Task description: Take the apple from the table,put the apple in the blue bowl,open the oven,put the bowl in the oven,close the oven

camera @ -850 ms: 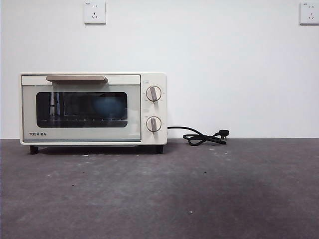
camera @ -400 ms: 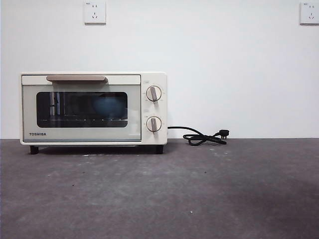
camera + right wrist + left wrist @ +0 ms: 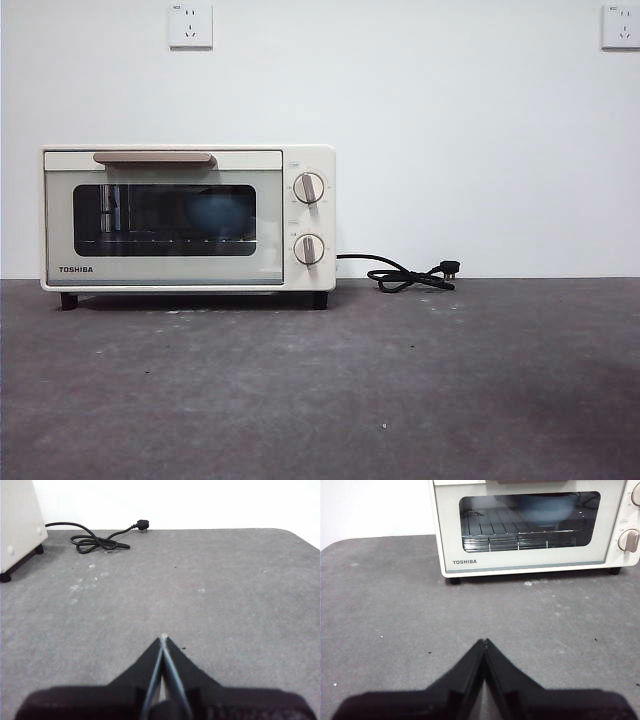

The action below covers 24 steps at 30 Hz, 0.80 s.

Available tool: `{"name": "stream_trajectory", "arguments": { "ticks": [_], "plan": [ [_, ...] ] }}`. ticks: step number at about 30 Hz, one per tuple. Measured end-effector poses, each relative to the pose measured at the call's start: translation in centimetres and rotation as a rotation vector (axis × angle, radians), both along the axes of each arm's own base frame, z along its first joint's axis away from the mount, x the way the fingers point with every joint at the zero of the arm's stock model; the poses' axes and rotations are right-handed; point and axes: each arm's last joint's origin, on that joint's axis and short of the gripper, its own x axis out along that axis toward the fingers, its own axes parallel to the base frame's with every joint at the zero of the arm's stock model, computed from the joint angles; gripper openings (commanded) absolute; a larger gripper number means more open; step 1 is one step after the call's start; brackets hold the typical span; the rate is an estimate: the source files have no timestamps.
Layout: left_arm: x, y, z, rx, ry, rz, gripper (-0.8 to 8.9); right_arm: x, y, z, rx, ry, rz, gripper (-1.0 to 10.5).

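The cream-white Toshiba oven [image 3: 187,218] stands at the back left of the dark grey table [image 3: 400,390], its glass door closed. Through the glass the blue bowl [image 3: 215,212] shows dimly on the rack, also as a blue blur [image 3: 540,509] in the left wrist view. The apple is hidden. My left gripper [image 3: 484,642] is shut and empty, low over the table well in front of the oven [image 3: 530,525]. My right gripper [image 3: 164,638] is shut and empty over bare table, right of the oven's side [image 3: 17,520]. Neither gripper shows in the front view.
The oven's black cord and plug [image 3: 410,275] lie coiled on the table to the right of the oven, seen also in the right wrist view [image 3: 97,540]. Two wall sockets [image 3: 190,25] sit high on the white wall behind.
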Motion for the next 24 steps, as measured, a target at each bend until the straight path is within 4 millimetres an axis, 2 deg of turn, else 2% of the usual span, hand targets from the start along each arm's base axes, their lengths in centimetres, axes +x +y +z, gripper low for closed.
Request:
{"name": "stream_trajectory", "arguments": {
  "ticks": [9,17,24],
  "plan": [
    [0.01,0.0,-0.02,0.0,0.002,0.0,-0.04,0.01,-0.02,-0.07,-0.002,0.001,-0.009,0.0],
    [0.01,0.0,-0.02,0.0,0.002,0.0,-0.04,0.03,0.75,-0.07,-0.002,0.001,0.07,0.0],
    [0.01,0.0,-0.01,0.0,0.002,0.0,-0.04,0.03,0.77,-0.08,-0.002,0.001,0.073,0.0]
  ]
}}
